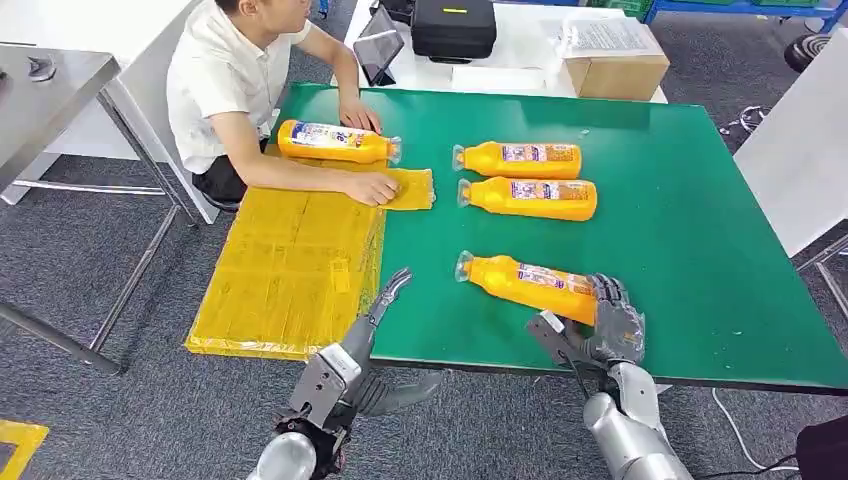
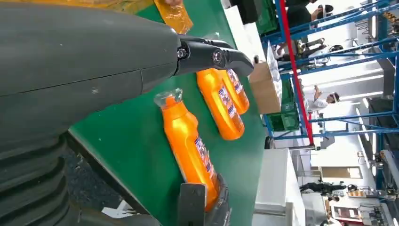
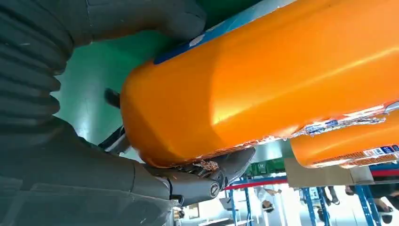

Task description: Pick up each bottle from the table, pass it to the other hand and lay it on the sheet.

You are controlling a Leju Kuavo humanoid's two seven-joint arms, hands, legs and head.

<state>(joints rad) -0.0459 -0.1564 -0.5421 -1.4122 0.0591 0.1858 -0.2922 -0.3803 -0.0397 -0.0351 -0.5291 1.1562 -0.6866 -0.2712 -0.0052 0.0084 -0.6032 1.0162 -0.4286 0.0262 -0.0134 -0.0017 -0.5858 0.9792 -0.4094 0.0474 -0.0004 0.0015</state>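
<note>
Right hand (image 1: 612, 322) wrapped around the base end of the nearest bottle (image 1: 525, 283), close to the table's (image 1: 700, 250) near edge. Right wrist view: thumb on one side of the orange body, darker fingers under the other, so the hold looks closed on it. Bottle lies on its side, cap pointing toward the table's left edge; cannot tell if it has left the surface. Gripping the base leaves neck and mid-body free, which should suit a handover.

Left hand (image 1: 385, 300) empty, fingers apart, raised over the near edge where the yellow sheet (image 1: 290, 265) meets the table, between bottle and sheet. Reads as waiting to receive.

Two more bottles, far one (image 1: 520, 159) and nearer one (image 1: 530, 197), lie side by side, about touching, mid-table toward the far edge, caps to the left. Not yet handled, by the look.

One bottle (image 1: 335, 141) lies at the far left corner, at the sheet's far end. A person (image 1: 240, 80) seated past that corner rests one hand just beside it and the other flat on the sheet, probably pinning it; the sheet covers the left part of the table.
</note>
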